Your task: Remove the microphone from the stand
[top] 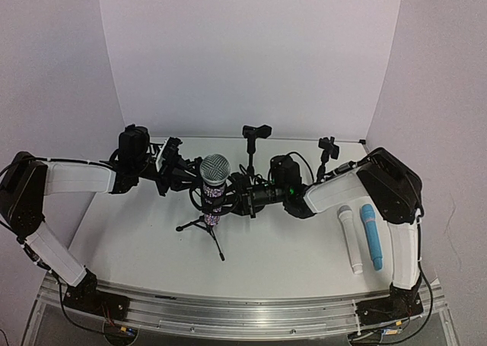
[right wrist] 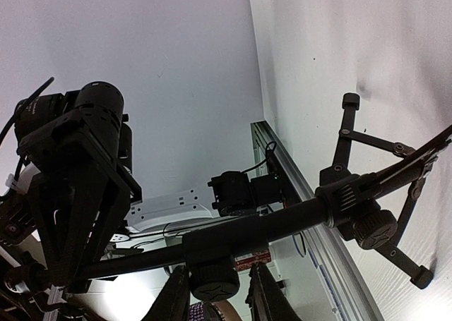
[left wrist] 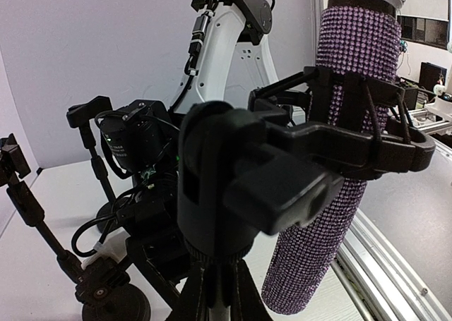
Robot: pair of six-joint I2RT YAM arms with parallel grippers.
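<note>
A purple glitter microphone (top: pixel 214 188) with a silver mesh head sits upright in the clip of a black tripod stand (top: pixel 204 224) at the table's middle. In the left wrist view the microphone (left wrist: pixel 332 194) hangs through the clip (left wrist: pixel 367 144). My left gripper (top: pixel 186 182) reaches in from the left. It is shut on the stand's pole just below the swivel joint (left wrist: pixel 219 296). My right gripper (top: pixel 237 196) comes in from the right. Its jaws stand apart (right wrist: pixel 219 298) on either side of the stand's knob (right wrist: pixel 214 282), with a sliver of the microphone (right wrist: pixel 201 312) between them.
A white microphone (top: pixel 350 238) and a blue microphone (top: pixel 372 236) lie side by side at the right. Two small empty stands (top: pixel 254 135) (top: pixel 327 146) stand near the back wall. The tripod's legs (right wrist: pixel 395 236) spread toward the near rail (top: pixel 243 312).
</note>
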